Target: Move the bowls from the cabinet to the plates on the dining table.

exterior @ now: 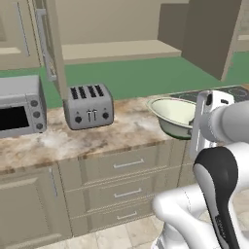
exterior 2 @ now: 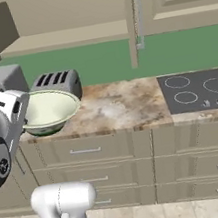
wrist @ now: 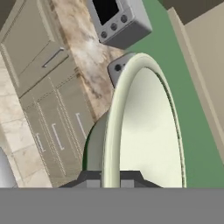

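The hand (wrist: 111,178) is clenched on the rim of the bowl (wrist: 146,131), cream inside, dark green outside, held in the air in front of the marbled worktop (exterior: 112,131).

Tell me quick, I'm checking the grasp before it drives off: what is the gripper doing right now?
Gripper: closed on the rim of the green bowl, holding it.
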